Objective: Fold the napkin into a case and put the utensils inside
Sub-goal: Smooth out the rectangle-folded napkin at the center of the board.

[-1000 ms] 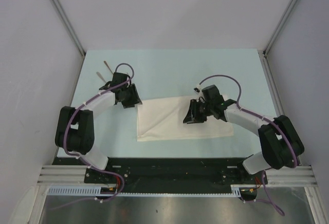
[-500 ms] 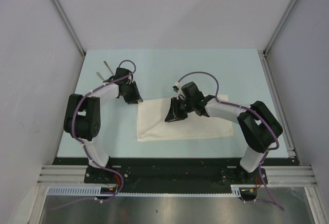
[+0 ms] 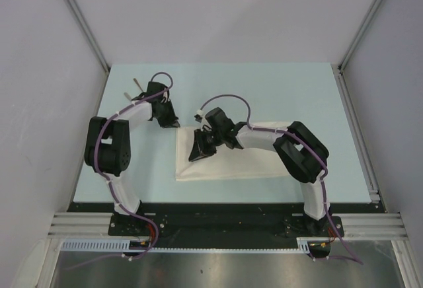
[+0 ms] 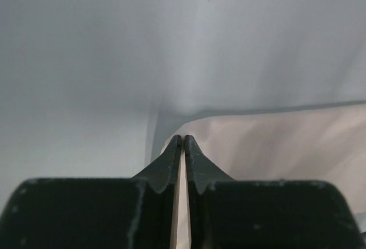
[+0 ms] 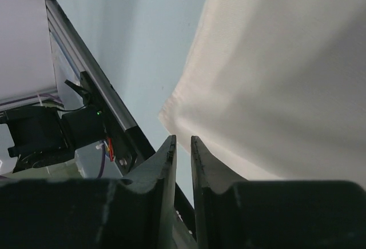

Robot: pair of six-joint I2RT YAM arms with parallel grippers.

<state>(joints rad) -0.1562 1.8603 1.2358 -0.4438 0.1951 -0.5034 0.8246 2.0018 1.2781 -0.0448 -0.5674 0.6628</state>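
The cream napkin [image 3: 238, 159] lies folded into a wide band across the pale blue table. My left gripper [image 3: 170, 122] is at its far-left corner, and in the left wrist view that gripper [image 4: 183, 140] is shut with a strip of napkin [image 4: 274, 146] pinched between the jaws. My right gripper [image 3: 197, 153] hovers over the napkin's left part. In its wrist view the right gripper [image 5: 183, 140] shows a narrow empty gap, with the napkin's [image 5: 274, 77] near-left corner just ahead. The utensils [image 3: 136, 88] show only as two thin handles behind the left arm.
White walls enclose the table on three sides. A black and silver rail [image 5: 86, 72] runs along the near edge, with the left arm's base [image 5: 40, 129] beside it. Purple cables loop over both arms.
My right gripper has swept left across the napkin from its right half to its left part, its jaws narrowing. My left gripper has closed on the napkin's far-left corner.
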